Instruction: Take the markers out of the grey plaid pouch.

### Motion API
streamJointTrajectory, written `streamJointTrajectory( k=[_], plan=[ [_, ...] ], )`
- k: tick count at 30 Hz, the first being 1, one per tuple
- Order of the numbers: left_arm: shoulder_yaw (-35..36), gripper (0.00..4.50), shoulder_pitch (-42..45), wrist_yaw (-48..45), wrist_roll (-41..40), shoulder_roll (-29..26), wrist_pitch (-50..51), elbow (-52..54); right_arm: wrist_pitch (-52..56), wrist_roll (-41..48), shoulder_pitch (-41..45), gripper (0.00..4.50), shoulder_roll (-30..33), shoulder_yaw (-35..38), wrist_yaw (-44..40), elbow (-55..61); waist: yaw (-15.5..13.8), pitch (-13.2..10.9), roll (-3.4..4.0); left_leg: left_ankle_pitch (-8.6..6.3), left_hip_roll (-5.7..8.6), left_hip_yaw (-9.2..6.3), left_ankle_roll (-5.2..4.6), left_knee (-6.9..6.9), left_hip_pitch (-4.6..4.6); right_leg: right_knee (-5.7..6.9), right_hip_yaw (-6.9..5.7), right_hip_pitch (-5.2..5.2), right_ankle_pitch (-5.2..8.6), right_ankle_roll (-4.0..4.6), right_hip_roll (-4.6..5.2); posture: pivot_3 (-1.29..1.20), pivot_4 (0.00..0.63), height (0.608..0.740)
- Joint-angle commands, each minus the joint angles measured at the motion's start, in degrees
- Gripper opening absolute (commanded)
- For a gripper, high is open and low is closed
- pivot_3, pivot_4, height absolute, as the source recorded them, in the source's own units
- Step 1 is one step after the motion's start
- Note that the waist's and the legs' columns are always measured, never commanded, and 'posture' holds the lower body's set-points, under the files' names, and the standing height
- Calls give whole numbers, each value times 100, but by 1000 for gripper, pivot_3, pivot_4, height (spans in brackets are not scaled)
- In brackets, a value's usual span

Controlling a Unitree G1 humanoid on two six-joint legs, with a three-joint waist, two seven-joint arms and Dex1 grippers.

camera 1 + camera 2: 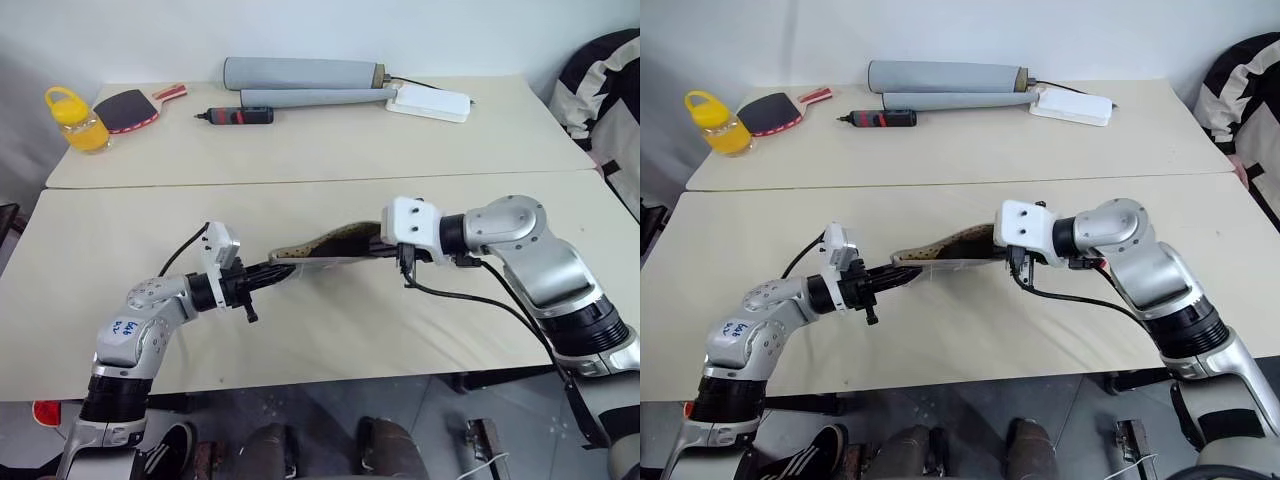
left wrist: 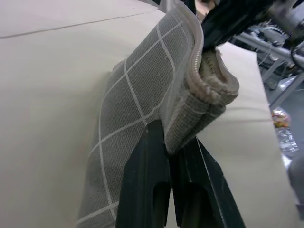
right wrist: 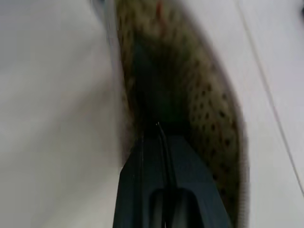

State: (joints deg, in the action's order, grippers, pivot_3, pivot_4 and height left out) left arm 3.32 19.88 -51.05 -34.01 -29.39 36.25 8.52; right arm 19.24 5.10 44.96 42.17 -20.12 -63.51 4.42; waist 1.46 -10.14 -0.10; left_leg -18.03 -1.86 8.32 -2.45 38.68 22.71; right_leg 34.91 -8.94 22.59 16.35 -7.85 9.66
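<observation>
Grey plaid pouch point(image 1: 325, 246), one, pinched by left gripper point(image 2: 173, 147); right gripper point(image 3: 159, 130) closed inside its mouth.

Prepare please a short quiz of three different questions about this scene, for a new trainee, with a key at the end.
1. True or false: the grey plaid pouch lies flat on the table.
2. What does the left gripper hold? A) the orange bottle B) one end of the pouch C) the red paddle
3. Fill in: the right gripper reaches into the pouch's open ____.

Key:
1. False. The left gripper holds it up above the table.
2. B. Its jaws are shut on the pouch's end.
3. Mouth. The dotted tan lining surrounds its shut jaws; no marker can be made out there.
</observation>
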Motion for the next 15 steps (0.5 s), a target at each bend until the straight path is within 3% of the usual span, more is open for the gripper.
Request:
streamJointTrajectory(
  k=[1,6,8,12,15],
  plan=[
    [77,0,135,-112,-630,6,523,401,85,49,269,30,308,110,-545,340,3,0,0,0,0,-1,0,0,0,1,0,0,0,0,0,0,150,740],
    [251,0,366,17,-1127,170,993,316,1305,580,451,30,786,146,-1331,963,-25,0,0,0,-1,-8,-1,10,4,-2,-1,-2,0,0,0,0,150,740],
    [95,0,348,-50,-888,158,851,125,1553,563,410,30,936,-34,-1515,1174,-30,0,0,-1,-3,-12,-1,15,5,-1,-4,-4,0,0,-1,0,150,740],
    [-138,0,234,-107,-469,275,357,-161,1724,352,282,30,727,-375,-1353,1213,-4,0,0,-1,-2,-8,0,18,5,0,-3,-3,0,1,-1,0,150,740],
    [-371,0,226,-81,-146,317,68,-244,1101,-291,167,30,510,-675,-887,604,3,0,0,-1,0,-4,1,19,5,2,-3,-1,1,2,-3,0,150,740]
  ],
)
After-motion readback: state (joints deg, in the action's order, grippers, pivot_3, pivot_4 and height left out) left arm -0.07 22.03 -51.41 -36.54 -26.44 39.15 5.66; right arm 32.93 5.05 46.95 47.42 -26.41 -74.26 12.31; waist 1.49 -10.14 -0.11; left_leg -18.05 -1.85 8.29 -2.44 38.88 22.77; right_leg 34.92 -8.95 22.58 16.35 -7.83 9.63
